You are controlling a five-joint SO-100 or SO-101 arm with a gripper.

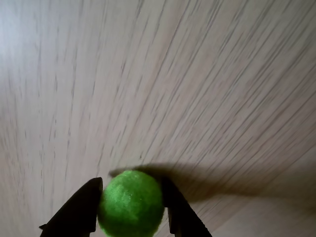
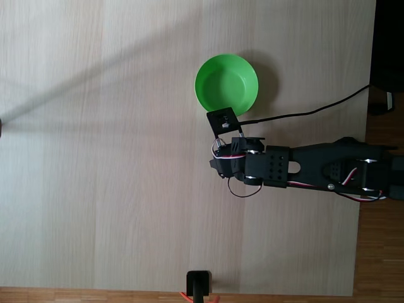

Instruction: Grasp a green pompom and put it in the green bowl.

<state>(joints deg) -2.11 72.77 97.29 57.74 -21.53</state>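
Green pompom [image 1: 131, 203] sat clamped between the two dark fingers of the claw [image 1: 132, 210], down at the pale wood bench [image 1: 187, 74] in the wrist view. Fixed view: green bowl [image 2: 226, 84] lay just beside the arm's wrist, its inside bare.

The black two-finger gripper [image 1: 131, 224] was clamped on a small fuzzy green pompom [image 1: 131, 203], one dark finger [image 1: 79, 210] at each side. The black jointed arm [image 2: 303, 169] reached in from the fixed view's right edge.
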